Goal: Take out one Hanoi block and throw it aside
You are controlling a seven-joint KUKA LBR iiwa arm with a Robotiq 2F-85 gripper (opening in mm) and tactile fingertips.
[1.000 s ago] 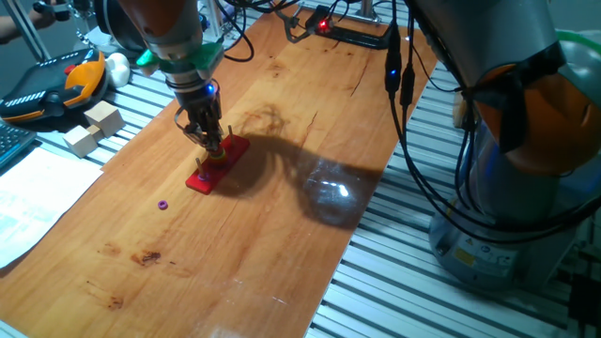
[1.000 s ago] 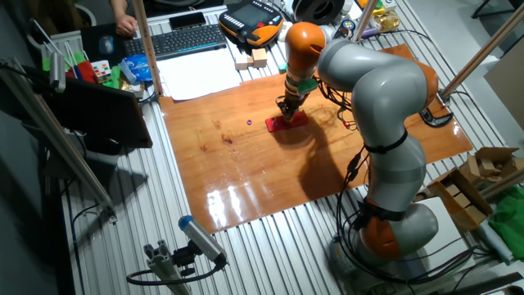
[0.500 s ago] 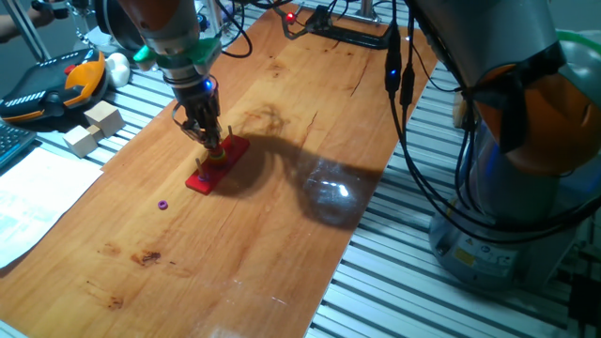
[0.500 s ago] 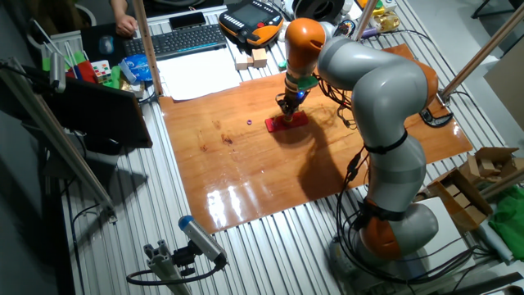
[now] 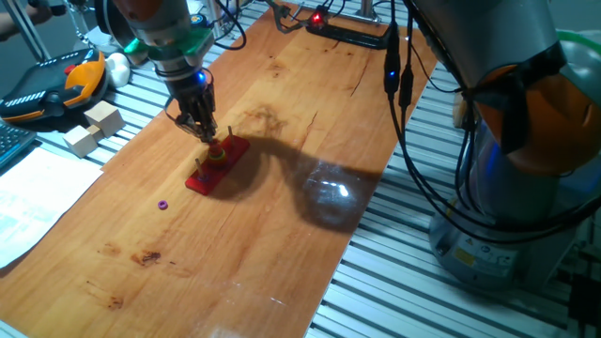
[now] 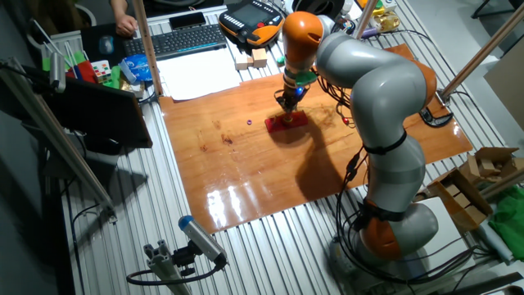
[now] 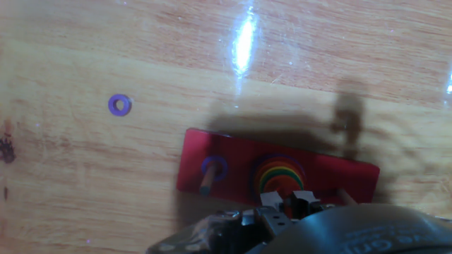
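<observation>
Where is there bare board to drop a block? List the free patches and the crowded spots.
Free: the wooden board on the near side of the red Hanoi base, past the purple ring, and the stretch beyond the base toward the black bar. Crowded: around the base under the tool, and the board's edge by the wooden blocks.

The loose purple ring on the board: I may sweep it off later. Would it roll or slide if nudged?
The purple ring lies flat on the wooden board, so a nudge would probably slide it rather than roll it. It looks very small and light, so even a gentle push may send it skittering. The glossy board likely offers little grip.
</observation>
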